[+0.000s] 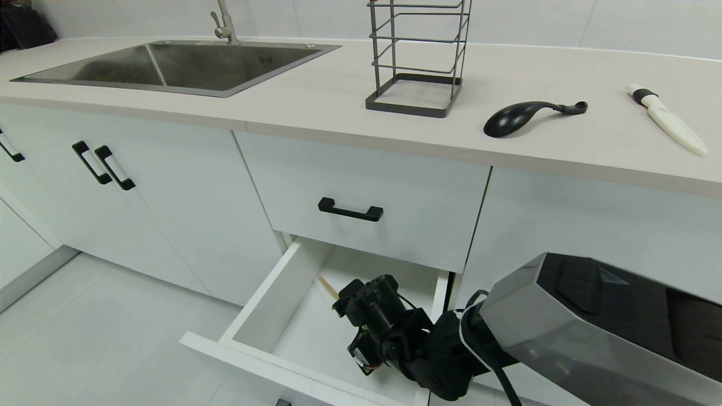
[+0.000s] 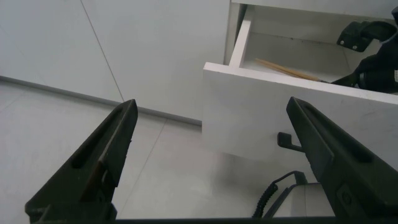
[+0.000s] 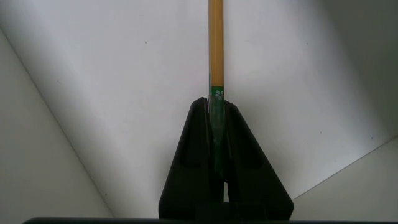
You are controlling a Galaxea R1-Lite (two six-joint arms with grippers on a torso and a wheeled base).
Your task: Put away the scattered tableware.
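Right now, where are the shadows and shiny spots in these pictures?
Head view: the sink gleams with pale reflections, and the ladle throws a soft shadow on the counter. Left wrist view: the floor looks dimmer under the open drawer. Right wrist view: no glare on the chopstick.

Beige countertop (image 1: 316,107): sink (image 1: 186,65) set in, at 9 o'clock of wire rack (image 1: 416,67). Rack upright, mid-counter. At its 4 o'clock lies black ladle (image 1: 514,118), near front edge. At ladle's 3 o'clock, white knife (image 1: 669,122), well apart.
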